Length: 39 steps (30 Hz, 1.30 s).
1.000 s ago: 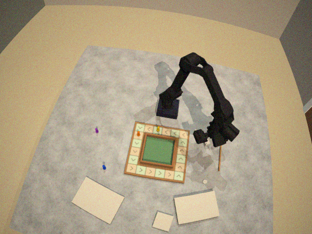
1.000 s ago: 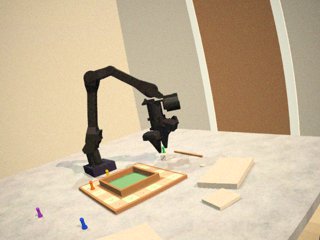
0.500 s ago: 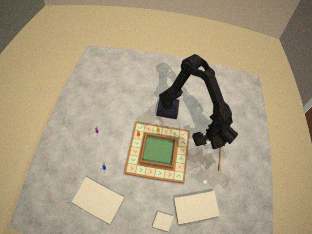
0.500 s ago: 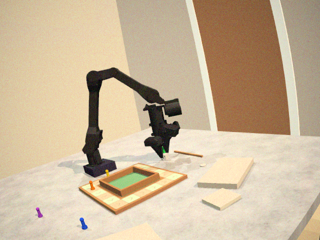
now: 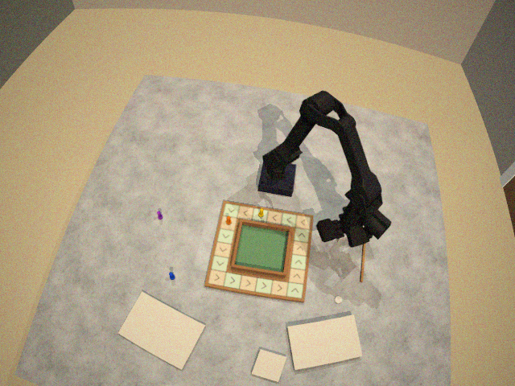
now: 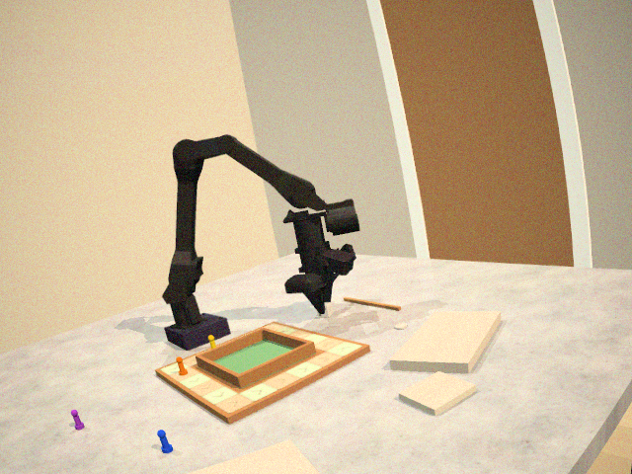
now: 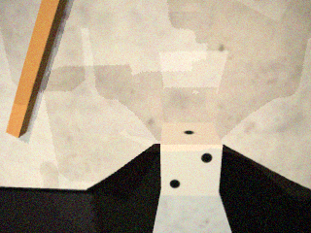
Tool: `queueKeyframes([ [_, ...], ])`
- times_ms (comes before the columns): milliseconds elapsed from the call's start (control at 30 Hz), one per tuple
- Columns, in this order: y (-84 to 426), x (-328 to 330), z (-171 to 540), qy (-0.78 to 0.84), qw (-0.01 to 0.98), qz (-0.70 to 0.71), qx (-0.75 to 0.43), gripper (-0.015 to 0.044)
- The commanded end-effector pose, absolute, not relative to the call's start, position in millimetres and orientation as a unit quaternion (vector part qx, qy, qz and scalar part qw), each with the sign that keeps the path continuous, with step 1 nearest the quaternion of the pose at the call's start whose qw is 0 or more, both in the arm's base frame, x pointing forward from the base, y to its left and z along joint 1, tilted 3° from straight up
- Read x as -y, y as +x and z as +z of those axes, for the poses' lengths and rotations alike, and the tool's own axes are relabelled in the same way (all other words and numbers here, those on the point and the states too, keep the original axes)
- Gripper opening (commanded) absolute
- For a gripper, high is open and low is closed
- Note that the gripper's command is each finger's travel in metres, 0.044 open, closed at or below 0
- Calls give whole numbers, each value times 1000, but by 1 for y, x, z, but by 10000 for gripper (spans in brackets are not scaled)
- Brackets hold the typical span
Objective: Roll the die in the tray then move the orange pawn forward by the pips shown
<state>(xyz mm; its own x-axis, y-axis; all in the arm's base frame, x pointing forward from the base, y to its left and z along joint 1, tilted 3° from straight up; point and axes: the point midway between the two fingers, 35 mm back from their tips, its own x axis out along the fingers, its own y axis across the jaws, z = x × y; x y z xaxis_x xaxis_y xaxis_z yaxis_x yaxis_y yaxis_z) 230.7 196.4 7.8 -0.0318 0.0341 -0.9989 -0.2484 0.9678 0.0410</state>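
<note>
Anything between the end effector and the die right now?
Nothing: the wrist view shows the fingers of the end effector flush against two opposite sides of the die, no gap visible.

my arm (image 5: 354, 153) (image 6: 186, 214) is matte black, with slim, smooth links and bulky, rounded joints. i see its base (image 5: 286, 189) (image 6: 216, 329) as a dark navy block, a short cylinder near the wrist, and black fingers (image 6: 315, 300) that taper to narrow tips.
</note>
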Motion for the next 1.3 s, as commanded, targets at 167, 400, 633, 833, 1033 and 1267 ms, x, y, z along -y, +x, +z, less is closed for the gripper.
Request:
queueKeyframes([
  [167, 234, -199, 20, -73, 691, 102, -712, 0],
  [400, 240, -204, 56, -73, 692, 102, -711, 0],
  [633, 242, -205, 94, -73, 692, 102, -711, 0],
  [833, 241, -203, 127, -73, 692, 102, -711, 0],
  [1033, 241, -202, 130, -73, 692, 102, -711, 0],
  [1267, 256, -176, 125, -57, 694, 84, -712, 0],
])
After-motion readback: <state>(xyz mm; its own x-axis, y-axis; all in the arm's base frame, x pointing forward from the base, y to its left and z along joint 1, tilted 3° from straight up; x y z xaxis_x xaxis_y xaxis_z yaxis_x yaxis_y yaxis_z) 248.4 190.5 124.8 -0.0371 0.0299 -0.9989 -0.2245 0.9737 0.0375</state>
